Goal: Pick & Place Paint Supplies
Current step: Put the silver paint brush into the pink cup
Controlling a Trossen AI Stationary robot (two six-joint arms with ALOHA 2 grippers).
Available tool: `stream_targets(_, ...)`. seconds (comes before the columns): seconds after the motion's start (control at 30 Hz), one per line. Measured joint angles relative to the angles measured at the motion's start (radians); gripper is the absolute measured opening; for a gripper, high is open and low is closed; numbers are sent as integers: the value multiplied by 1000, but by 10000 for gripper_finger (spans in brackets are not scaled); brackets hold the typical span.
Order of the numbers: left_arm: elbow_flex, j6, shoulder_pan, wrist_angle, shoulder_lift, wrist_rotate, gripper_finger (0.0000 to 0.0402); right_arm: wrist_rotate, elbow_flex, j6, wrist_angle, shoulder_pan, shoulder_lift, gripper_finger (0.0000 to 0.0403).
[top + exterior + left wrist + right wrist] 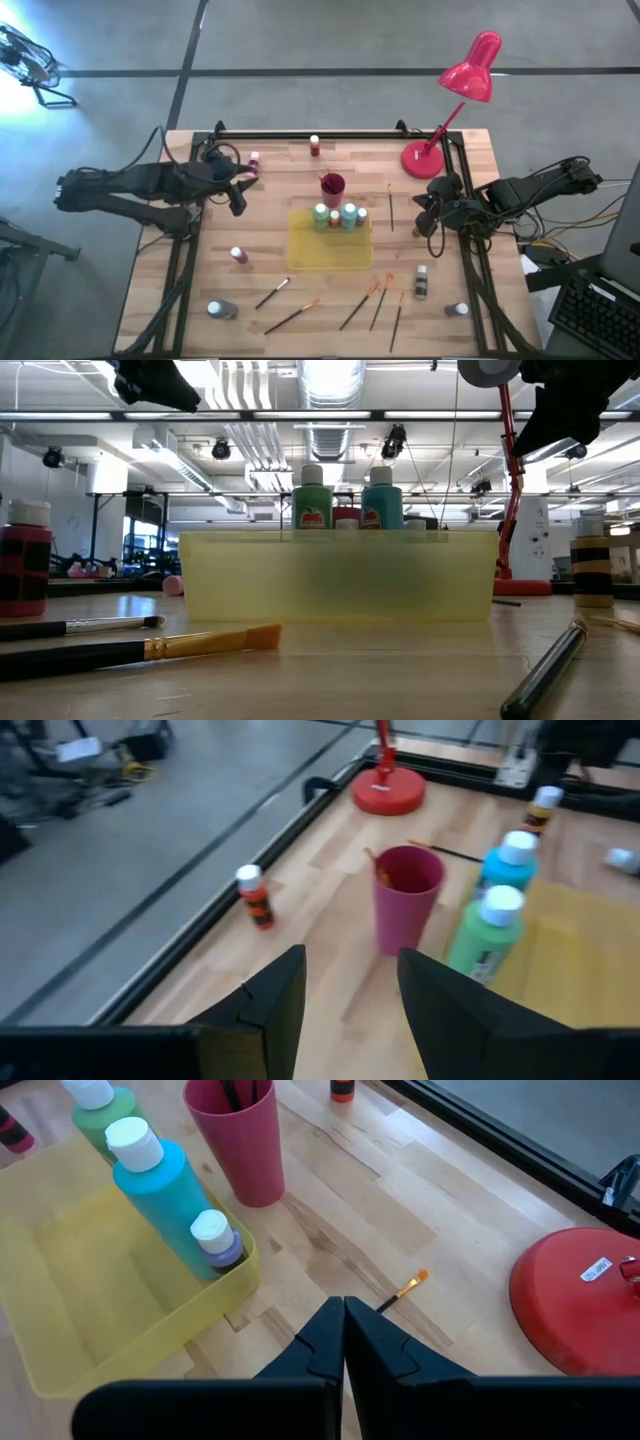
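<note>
Four paint bottles stand on their bases in the yellow tray (330, 250) at its far edge: green (321, 215), light blue (349, 213) and two small ones (215, 1240). The magenta cup (332, 186) stands just beyond the tray. More bottles stand on the table (314, 146) (254, 162) (238, 255) (421, 282). Several brushes (292, 316) (360, 305) lie flat near the near edge, and one brush (390, 205) lies right of the tray. My left gripper (238, 195) (350, 965) hovers open, left of the cup. My right gripper (422, 212) (344, 1305) hovers shut above the lone brush (400, 1292).
A red desk lamp stands on its base (420, 158) at the far right, close to my right gripper. Black rails (330, 134) frame the table. Two more bottles lie near the near edge (220, 309) (457, 310). Bare wood shows left of the tray.
</note>
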State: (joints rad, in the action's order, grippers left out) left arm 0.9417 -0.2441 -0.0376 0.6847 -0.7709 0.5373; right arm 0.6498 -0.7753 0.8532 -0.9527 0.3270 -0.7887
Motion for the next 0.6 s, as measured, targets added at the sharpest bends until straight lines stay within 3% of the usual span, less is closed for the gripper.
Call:
stream_targets(0.13, 0, -63, -12, 13, 3, 1, 165, 0, 0, 0, 0, 0, 0, 8)
stream_targets(0.3, 0, -101, -135, 11, -41, -6, 161, -1, 0, 1, 0, 0, 0, 8)
stream_targets(0.6, 32, -236, -456, 1, -228, 207, 145, -3, 0, 3, 0, 0, 0, 8)
